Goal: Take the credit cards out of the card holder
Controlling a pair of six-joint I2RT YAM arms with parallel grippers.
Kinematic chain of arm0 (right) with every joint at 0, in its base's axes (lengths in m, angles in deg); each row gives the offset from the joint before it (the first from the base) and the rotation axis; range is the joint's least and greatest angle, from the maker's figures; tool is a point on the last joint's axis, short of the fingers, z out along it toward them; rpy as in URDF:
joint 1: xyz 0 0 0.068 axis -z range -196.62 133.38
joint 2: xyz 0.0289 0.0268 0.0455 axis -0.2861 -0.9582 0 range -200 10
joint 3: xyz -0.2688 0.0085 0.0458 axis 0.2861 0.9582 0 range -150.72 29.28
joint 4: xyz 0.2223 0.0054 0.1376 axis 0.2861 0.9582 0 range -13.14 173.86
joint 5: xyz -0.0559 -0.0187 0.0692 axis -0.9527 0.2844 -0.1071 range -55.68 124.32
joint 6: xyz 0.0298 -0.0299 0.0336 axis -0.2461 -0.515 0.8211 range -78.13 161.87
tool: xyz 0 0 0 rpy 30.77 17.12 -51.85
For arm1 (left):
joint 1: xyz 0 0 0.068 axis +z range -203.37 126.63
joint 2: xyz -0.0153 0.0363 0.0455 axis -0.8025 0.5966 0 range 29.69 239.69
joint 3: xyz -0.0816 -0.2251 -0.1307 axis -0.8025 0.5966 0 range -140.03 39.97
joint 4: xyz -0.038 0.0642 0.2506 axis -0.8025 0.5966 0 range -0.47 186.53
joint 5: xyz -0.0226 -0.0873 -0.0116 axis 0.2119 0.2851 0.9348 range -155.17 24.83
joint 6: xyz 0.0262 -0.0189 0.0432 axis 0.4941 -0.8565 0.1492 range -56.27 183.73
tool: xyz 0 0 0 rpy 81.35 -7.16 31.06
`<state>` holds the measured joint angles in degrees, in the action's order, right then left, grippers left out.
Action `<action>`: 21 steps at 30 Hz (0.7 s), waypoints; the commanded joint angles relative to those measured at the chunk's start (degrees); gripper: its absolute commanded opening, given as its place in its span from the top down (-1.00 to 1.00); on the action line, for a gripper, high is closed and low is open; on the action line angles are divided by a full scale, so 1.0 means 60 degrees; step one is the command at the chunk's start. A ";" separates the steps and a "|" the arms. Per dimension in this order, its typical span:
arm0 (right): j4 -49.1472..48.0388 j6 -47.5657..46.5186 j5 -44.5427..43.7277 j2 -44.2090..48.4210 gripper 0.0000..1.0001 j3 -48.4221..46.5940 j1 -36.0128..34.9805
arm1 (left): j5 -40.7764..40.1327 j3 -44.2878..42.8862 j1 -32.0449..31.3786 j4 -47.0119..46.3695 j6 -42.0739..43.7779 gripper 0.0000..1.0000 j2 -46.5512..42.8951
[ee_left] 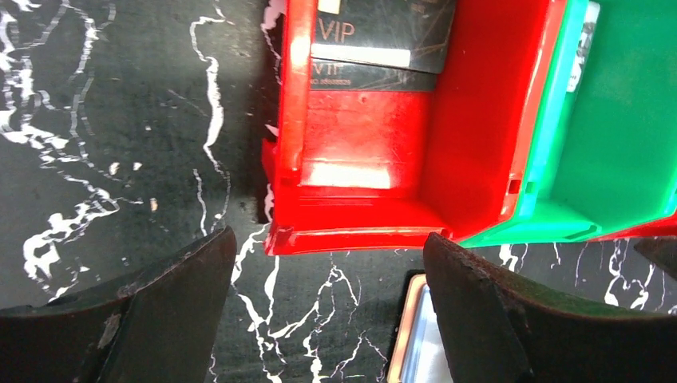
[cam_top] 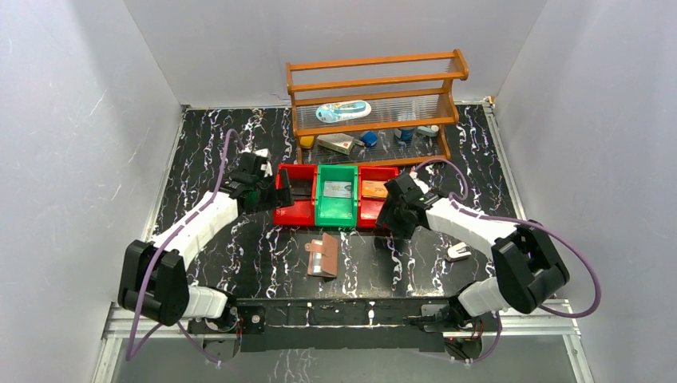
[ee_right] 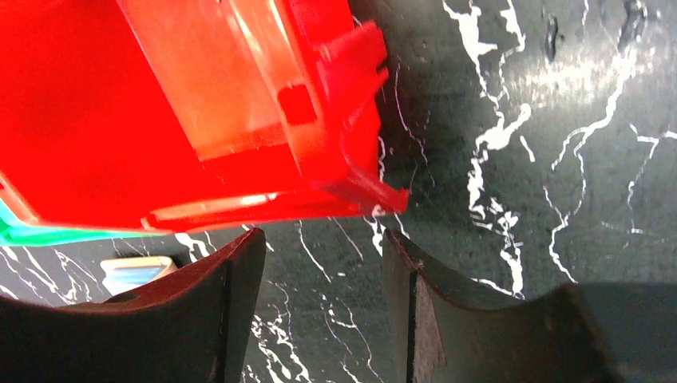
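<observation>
The card holder lies open on the table in front of the bins; its corners show in the left wrist view and the right wrist view. A black card marked VIP lies in the left red bin. A silver-grey card lies in the green bin. An orange card lies in the right red bin. My left gripper is open and empty by the left red bin's near left corner. My right gripper is open and empty by the right red bin's near right corner.
A wooden rack with several small items stands behind the bins. A small white object lies on the table under my right arm. White walls close in the left, right and back sides.
</observation>
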<state>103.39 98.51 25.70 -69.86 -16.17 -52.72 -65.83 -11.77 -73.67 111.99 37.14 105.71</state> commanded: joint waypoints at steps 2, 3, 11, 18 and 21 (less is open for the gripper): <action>-0.0640 -0.0687 -0.0042 -0.0473 -0.28 -0.0654 0.0288 | 0.1224 0.0010 0.0076 -0.0424 0.0358 -0.73 0.0331; -0.0676 -0.0729 0.0002 -0.0565 -0.29 -0.0677 0.0347 | 0.1376 0.0042 0.0085 -0.0530 0.0383 -0.73 0.0348; -0.0747 -0.1090 0.0092 -0.0981 -0.28 -0.0927 0.0632 | 0.2217 -0.0044 0.0076 -0.1034 0.0418 -0.70 0.1028; -0.0457 -0.1030 0.0669 -0.0352 -0.28 -0.0835 0.0641 | 0.1878 0.0000 0.0075 -0.0501 0.0278 -0.70 0.0459; -0.0568 -0.0909 0.1165 0.0332 -0.31 -0.0585 0.0620 | 0.1304 0.0239 0.0080 -0.0161 0.0030 -0.71 -0.0332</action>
<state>100.76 92.70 28.74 -74.06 -19.99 -48.98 -55.36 -11.38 -73.29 107.75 38.85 111.11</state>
